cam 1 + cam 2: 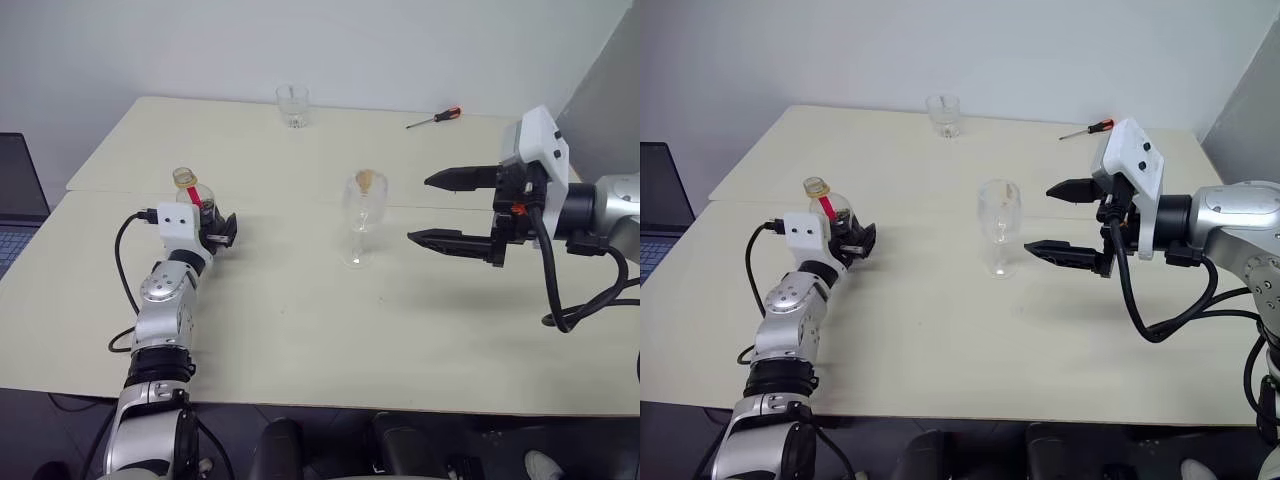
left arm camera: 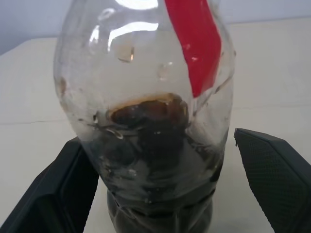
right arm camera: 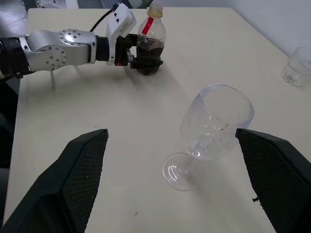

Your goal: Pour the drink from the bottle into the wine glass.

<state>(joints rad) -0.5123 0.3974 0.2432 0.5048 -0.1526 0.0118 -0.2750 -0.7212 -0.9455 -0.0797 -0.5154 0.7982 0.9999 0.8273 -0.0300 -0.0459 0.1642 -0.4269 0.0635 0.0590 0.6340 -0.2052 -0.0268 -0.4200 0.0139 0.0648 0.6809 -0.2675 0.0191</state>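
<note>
L gripper (image 3: 142,59) spread wide around bottle (image 3: 150,41) base, not yet clamped; R gripper (image 1: 452,210) spread, empty, beside glass (image 1: 364,215) mid-table. Risk: off-centre closing could tip bottle, spilling drink (image 2: 155,160).

A clear tumbler (image 1: 292,105) and a screwdriver (image 1: 434,119) lie on the table (image 1: 300,320).

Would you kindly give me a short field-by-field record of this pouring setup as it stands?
bottle: upright on table, drink in lower part
left gripper: open, fingers either side of bottle base
wine glass: upright, empty, mid-table
right gripper: open, hovering beside wine glass, apart from it
tumbler: far edge
screwdriver: far right
</note>
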